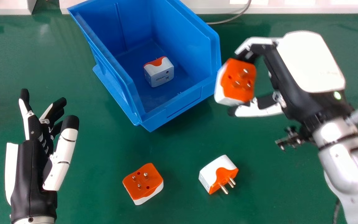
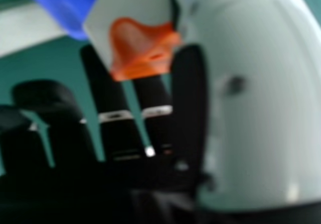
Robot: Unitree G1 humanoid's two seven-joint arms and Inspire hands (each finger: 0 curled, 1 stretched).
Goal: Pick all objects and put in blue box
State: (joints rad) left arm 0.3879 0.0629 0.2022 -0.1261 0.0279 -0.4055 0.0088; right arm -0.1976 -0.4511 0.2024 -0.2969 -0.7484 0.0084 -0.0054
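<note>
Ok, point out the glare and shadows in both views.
Head view: glare on the silver right forearm, the white back of the right hand washed out, a soft shadow on the green table by the front of the blue box. Right hand view: a bright glint low on the thumb, the fingers near-black towards the bottom edge.

Right hand [image 1: 311,63] curled, left [image 1: 29,168] relaxed

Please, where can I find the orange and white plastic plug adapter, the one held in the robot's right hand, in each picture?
Head view: the orange and white plastic plug adapter is in the upper right part, held by the right hand.
Right hand view: the adapter is between the hand's fingers and thumb.
Shared landmark: the blue plastic box, seen next to the adapter in both views.
</note>
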